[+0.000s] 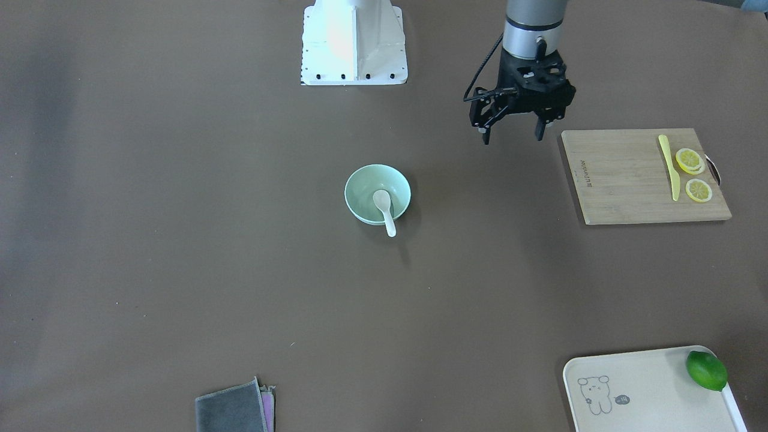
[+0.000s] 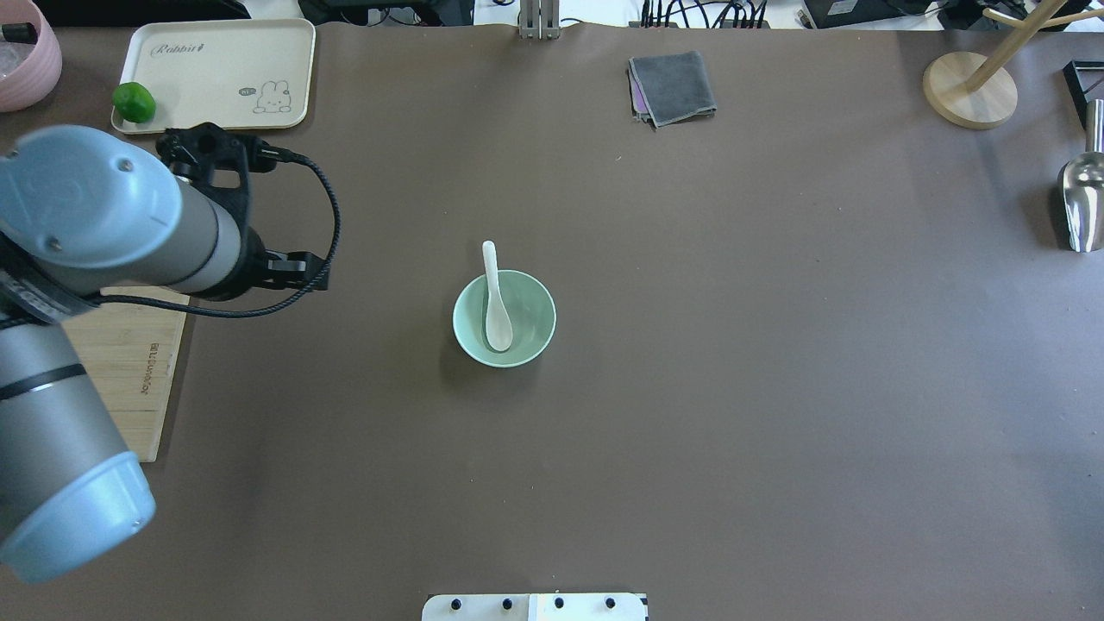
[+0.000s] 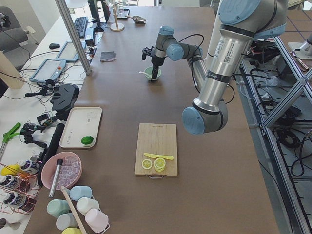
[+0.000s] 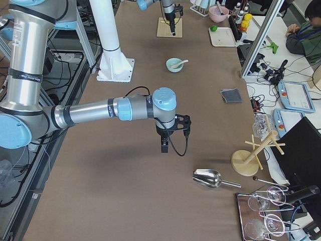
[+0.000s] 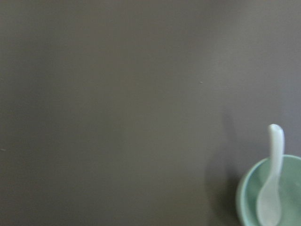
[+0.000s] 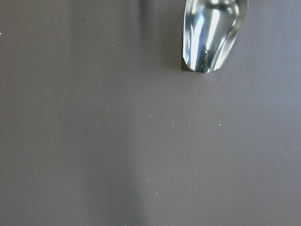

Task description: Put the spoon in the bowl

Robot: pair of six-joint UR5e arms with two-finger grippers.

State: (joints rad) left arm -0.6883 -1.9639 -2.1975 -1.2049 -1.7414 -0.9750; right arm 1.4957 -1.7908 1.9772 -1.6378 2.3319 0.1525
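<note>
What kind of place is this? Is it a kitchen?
Probably a robot lab, not a kitchen. The left arm and right arm are big robots, a keyboard and control tablet sit alongside, and the bowl holding the spoon seems like practice.

One spoon [image 1: 386, 213], one bowl [image 1: 360, 191]

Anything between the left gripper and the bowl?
No. In the front-facing view, the table between the left gripper and the bowl is bare; the spoon lies in the bowl, handle over the rim.
</note>
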